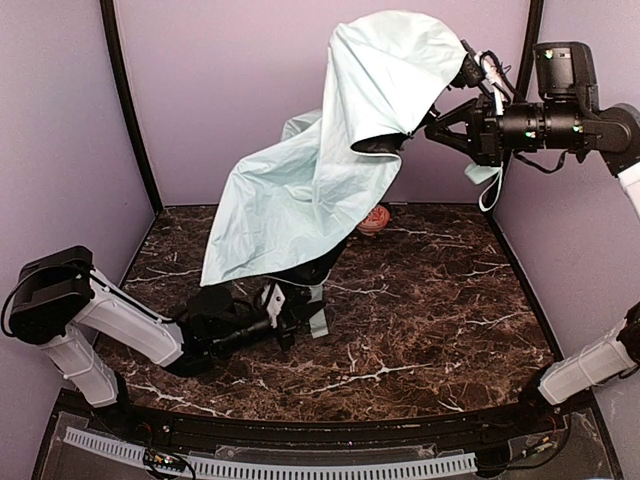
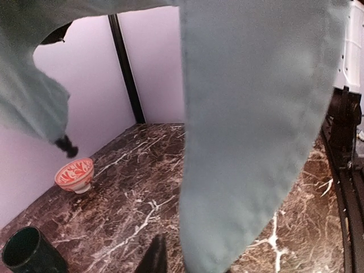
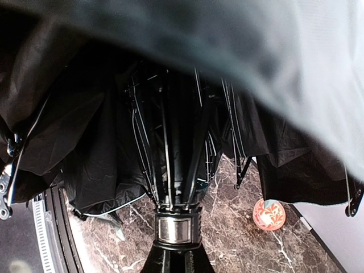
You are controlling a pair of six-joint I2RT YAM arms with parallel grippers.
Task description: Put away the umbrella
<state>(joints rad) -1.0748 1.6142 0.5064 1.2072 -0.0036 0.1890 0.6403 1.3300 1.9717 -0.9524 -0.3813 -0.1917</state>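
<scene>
The umbrella (image 1: 320,170) hangs half-collapsed in the air, its pale mint-green fabric draping from upper right down toward the tabletop at lower left. My right gripper (image 1: 440,128) is high at the right, shut on the umbrella's shaft just behind the silver-banded runner (image 3: 179,227). Black ribs and lining (image 3: 170,142) fan out ahead of that gripper (image 3: 177,264). A mint strap (image 1: 487,180) dangles below it. My left gripper (image 1: 290,318) is in the air above the table under the fabric's lower edge. In its wrist view one black finger (image 2: 154,256) shows beside the hanging fabric (image 2: 250,114); the other finger is hidden.
A red-and-white patterned bowl (image 1: 373,220) (image 2: 74,174) (image 3: 269,214) sits on the dark marble table (image 1: 430,300) near the back wall. A dark green mug (image 2: 25,250) stands at the left wrist view's lower left. Lilac walls enclose the table; a black rail runs along its near edge.
</scene>
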